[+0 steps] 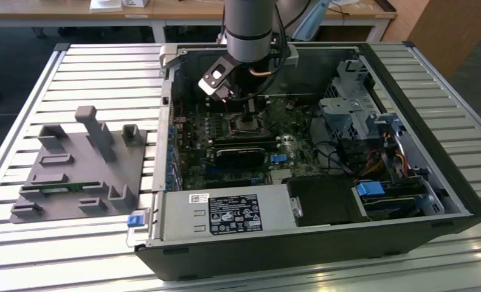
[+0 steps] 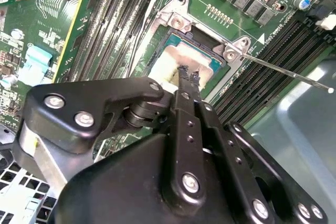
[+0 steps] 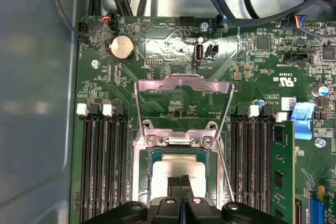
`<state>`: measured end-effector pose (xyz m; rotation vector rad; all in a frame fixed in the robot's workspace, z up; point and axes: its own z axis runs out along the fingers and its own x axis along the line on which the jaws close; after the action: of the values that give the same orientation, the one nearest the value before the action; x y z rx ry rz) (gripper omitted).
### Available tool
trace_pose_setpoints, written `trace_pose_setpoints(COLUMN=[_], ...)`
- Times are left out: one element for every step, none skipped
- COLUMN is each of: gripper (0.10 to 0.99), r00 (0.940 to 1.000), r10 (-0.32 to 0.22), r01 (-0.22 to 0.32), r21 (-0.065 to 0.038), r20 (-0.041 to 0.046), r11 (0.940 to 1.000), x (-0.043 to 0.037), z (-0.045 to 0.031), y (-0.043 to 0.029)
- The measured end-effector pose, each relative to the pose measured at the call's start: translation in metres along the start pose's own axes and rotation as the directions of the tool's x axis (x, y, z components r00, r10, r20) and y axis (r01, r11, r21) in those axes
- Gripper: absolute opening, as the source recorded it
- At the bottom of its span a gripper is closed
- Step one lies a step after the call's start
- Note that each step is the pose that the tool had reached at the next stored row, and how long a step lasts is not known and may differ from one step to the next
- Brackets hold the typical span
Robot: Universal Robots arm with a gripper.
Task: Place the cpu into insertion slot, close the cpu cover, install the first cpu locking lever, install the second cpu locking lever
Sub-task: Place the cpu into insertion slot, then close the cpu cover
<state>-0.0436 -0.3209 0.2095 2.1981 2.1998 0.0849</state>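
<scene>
First wrist view shows you the claw [image 3: 181, 195] nearest, its fingers pressed together with no gap, tips over the cpu [image 3: 163, 179]. The cpu lies flat in the insertion slot [image 3: 139, 174]. Just beyond, the cpu cover [image 3: 184, 82] stands swung up. Farther off, the motherboard [image 3: 252, 66] meets the case wall.

grey tubular arm [image 1: 249, 24], black jaws on silver-screwed black links [image 2: 184, 145].
</scene>
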Motion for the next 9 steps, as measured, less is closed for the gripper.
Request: trace_pose_setpoints(gripper=[0.106, 0.106, 0.106, 0.106, 0.106, 0.106, 0.106, 0.106, 0.106], r00=[1.0000, 1.0000, 1.0000, 1.0000, 1.0000, 1.0000, 1.0000, 1.0000, 1.0000], r10=[0.000, 0.000, 0.000, 0.000, 0.000, 0.000, 0.000, 0.000, 0.000], r01=[0.000, 0.000, 0.000, 0.000, 0.000, 0.000, 0.000, 0.000, 0.000], r21=[0.000, 0.000, 0.001, 0.001, 0.001, 0.002, 0.003, 0.003, 0.004], r20=[0.0001, 0.0000, 0.0000, -0.0001, -0.0005, -0.0006, -0.0004, -0.0004, -0.0006], r11=[1.0000, 1.0000, 1.0000, 1.0000, 1.0000, 1.0000, 1.0000, 1.0000, 1.0000], x=[0.0000, 0.0000, 0.0000, 0.0000, 0.0000, 0.0000, 0.0000, 0.0000, 0.0000], z=[-0.0004, -0.0007, -0.0011, -0.0013, -0.0014, -0.0016, -0.0020, -0.0023, -0.0027], y=[0.0000, 0.0000, 0.0001, 0.0001, 0.0001, 0.0001, 0.0002, 0.0002, 0.0002])
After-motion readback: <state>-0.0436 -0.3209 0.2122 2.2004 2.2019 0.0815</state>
